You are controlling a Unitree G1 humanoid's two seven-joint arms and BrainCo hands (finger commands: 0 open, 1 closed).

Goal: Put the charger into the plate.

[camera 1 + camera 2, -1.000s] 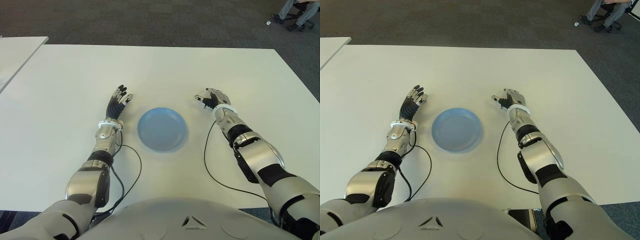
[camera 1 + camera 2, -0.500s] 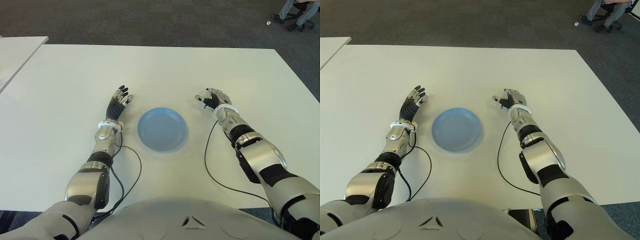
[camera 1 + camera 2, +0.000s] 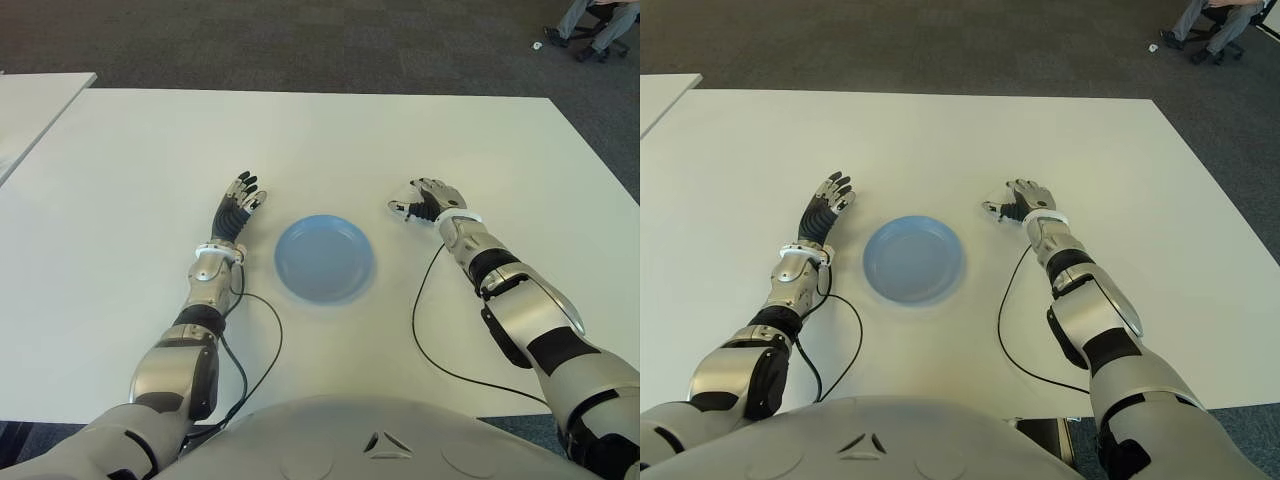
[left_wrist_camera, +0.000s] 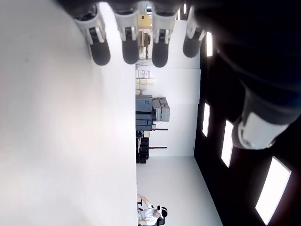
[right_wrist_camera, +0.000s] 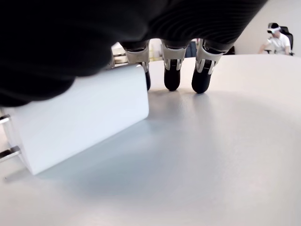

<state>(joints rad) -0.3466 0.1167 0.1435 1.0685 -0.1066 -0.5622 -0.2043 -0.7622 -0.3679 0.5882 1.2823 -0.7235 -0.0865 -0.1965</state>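
The blue plate [image 3: 325, 260] lies empty on the white table [image 3: 320, 140], between my two hands. My right hand [image 3: 425, 201] is just right of the plate, palm down. In the right wrist view its fingers [image 5: 172, 70] curl down past a white block charger [image 5: 80, 117] under the palm; the charger sits low against the table, its metal prongs sticking out at one end. My left hand [image 3: 238, 203] shows left of the plate with its fingers [image 4: 127, 44] stretched out and holding nothing.
Black cables run from both wrists across the table, one on the right [image 3: 420, 320] and one on the left [image 3: 265, 340]. A second white table [image 3: 30, 100] stands to the left. A seated person's legs [image 3: 590, 20] show beyond the far right corner.
My right hand has shifted a little to the right. The left hand and the plate have not moved.
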